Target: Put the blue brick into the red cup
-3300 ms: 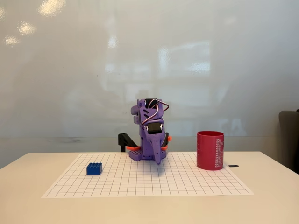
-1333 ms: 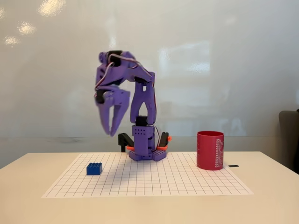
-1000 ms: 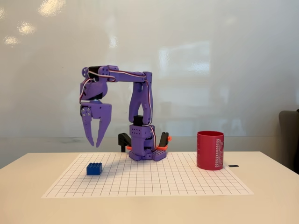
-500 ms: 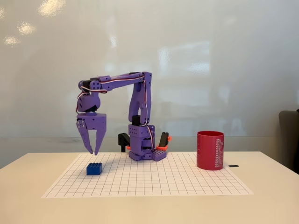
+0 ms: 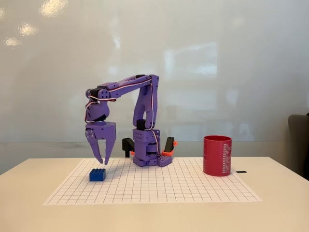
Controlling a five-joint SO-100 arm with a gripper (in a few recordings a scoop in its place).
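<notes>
From my end this reads as an office or meeting room pressed into service as a small robotics test bench. I see a pale counter (image 5: 280, 203) carrying a printed grid sheet (image 5: 154, 186), the kind laid down for measured trials, with a purple 3D-printed arm (image 5: 145, 121) clamped at its back edge. Behind it runs a glossy white wall (image 5: 217, 63), like a whiteboard, catching ceiling-light glare, and a dark upholstered chair (image 5: 299, 142) sits at the right edge.

A big white wall (image 5: 217, 58) is shining behind the table, with soft bright spots of light glowing on it. The pale table (image 5: 280, 212) is holding a white paper with a grid (image 5: 193, 186). A dark chair (image 5: 299, 142) is peeking in at the right edge.
</notes>
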